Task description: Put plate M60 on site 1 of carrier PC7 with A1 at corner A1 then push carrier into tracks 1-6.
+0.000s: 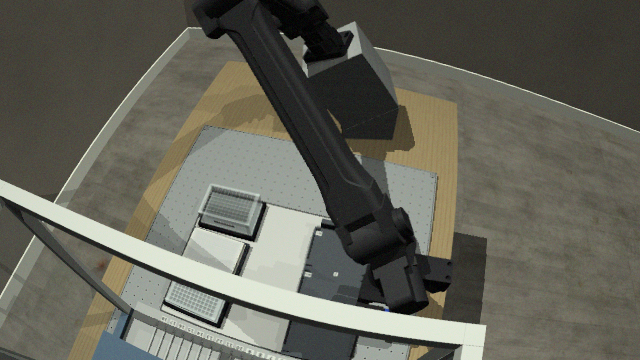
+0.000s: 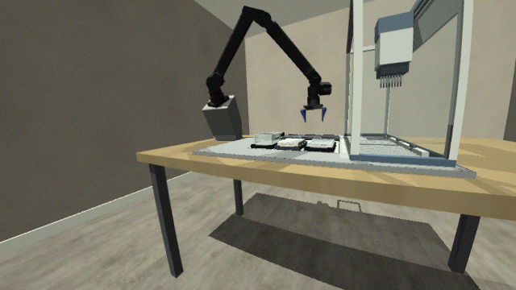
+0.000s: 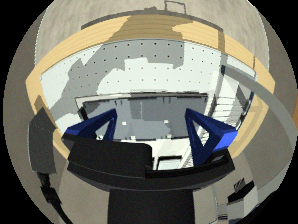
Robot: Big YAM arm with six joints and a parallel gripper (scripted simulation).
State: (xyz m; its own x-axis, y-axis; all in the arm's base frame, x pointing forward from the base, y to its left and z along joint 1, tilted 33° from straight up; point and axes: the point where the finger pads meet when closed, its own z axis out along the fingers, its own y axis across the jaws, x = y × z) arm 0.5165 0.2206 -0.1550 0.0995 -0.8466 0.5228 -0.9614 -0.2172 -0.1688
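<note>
Currently end effector (image 2: 313,116) is fully wide, nothing in it, hanging well above the carrier PC7 (image 1: 334,260), blue fingertips pointing down. By my read we're at step 1, pre-grasp: M60 (image 1: 216,249) not yet picked, so the transfer to site 1 hasn't started.

Next move, imo: shift off PC7 toward the nest row, center over M60, drop w/ jaws straddling its sides, close. Need label/A1 orientation sorted before placing; can't read labels from these views.

M60 itself: flat, pale, low-profile plate, looks seated square in the middle nest, next nest row-wise from deep-well M09 (image 1: 231,209), w/ M06 (image 1: 195,300) on its other side. PC7 is dark and lies beside that row on the apron; all visible sites look empty, partly hidden by arm.
</note>
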